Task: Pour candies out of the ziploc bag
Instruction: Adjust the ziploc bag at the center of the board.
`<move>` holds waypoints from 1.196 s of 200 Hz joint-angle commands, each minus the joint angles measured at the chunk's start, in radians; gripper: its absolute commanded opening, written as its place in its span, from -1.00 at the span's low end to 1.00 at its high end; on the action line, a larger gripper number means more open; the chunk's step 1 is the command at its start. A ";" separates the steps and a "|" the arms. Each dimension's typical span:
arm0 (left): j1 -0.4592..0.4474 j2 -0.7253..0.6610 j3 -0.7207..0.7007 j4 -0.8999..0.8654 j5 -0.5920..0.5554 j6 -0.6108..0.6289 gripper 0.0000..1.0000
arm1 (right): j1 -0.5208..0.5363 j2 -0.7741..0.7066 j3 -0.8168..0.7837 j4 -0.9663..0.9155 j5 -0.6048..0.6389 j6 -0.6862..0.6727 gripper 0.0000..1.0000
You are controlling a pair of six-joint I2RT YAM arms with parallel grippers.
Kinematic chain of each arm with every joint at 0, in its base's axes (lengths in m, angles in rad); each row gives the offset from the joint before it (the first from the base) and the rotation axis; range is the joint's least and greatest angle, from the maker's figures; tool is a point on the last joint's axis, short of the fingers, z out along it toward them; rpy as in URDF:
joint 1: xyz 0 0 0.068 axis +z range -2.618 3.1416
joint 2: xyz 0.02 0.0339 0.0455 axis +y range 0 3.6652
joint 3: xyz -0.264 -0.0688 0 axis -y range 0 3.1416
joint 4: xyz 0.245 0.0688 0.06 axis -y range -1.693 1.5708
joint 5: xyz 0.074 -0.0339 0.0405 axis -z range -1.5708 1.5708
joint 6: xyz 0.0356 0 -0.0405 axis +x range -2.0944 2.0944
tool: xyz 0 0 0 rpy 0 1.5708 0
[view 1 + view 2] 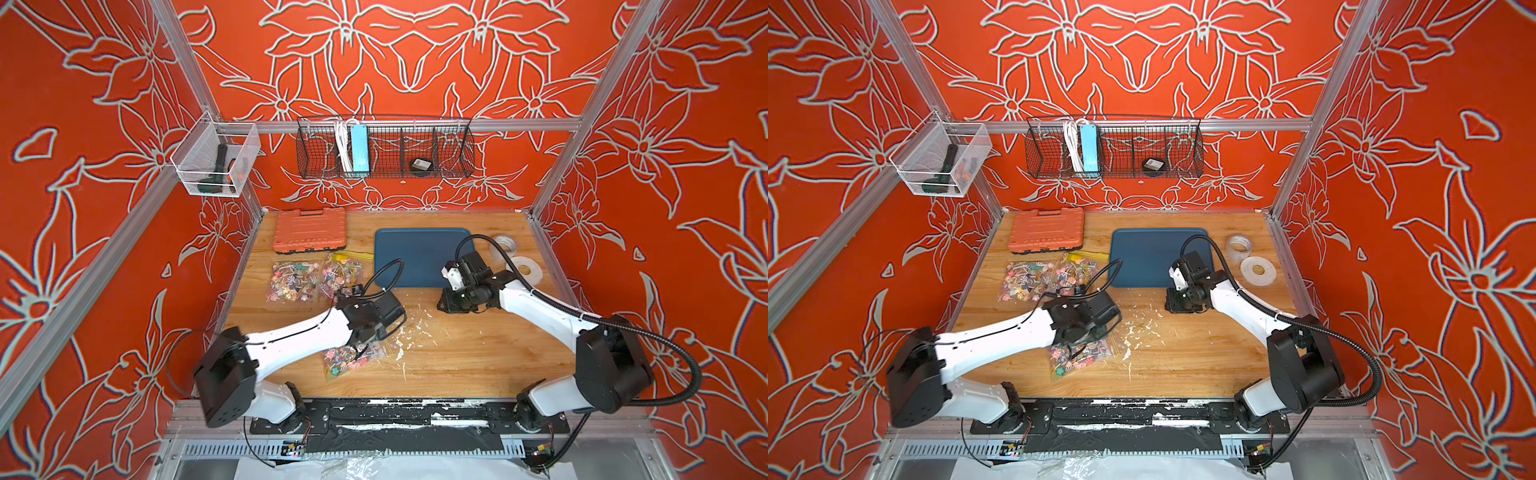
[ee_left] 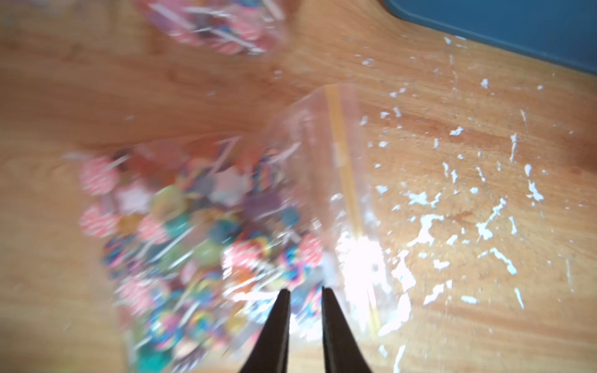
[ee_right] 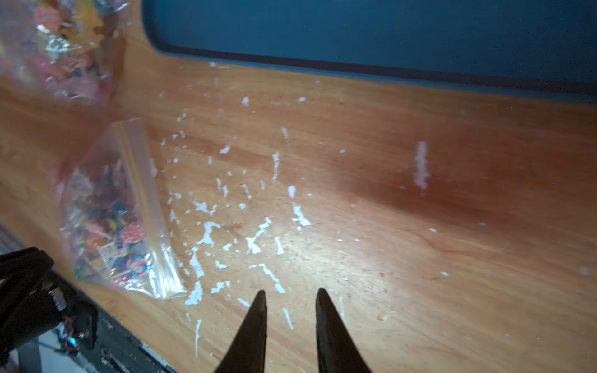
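Overlying ziploc bag [image 2: 323,155] of candies [image 2: 200,226], left gripper [image 2: 303,290] narrow, grip unclear; right gripper [image 3: 290,290] part-open.

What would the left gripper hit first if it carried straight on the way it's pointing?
The ziploc bag lying nearest the robot: in the left wrist view the left gripper points at its clear plastic, by the candies inside. The picture is blurred, so the tips may already touch it.
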 commanded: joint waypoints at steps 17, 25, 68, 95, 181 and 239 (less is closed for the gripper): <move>0.034 -0.203 -0.192 -0.182 0.032 -0.163 -0.64 | 0.136 0.085 0.068 -0.021 -0.113 -0.043 -0.44; 0.038 -0.253 -0.224 -0.194 0.031 -0.191 -0.64 | 0.164 0.108 0.078 -0.017 -0.129 -0.048 -0.44; 0.077 -0.549 -0.352 -0.250 0.002 -0.322 -0.61 | 0.297 0.225 0.138 0.023 -0.209 -0.051 -0.43; 0.169 -0.590 -0.438 -0.147 0.049 -0.269 -0.69 | 0.339 0.278 0.167 0.042 -0.213 -0.044 -0.44; 0.340 -0.341 -0.486 0.125 0.097 -0.084 -0.93 | 0.373 0.390 0.203 0.099 -0.191 -0.013 -0.43; 0.403 -0.200 -0.497 0.289 0.082 0.028 -0.93 | 0.374 0.404 0.193 0.118 -0.136 0.006 -0.45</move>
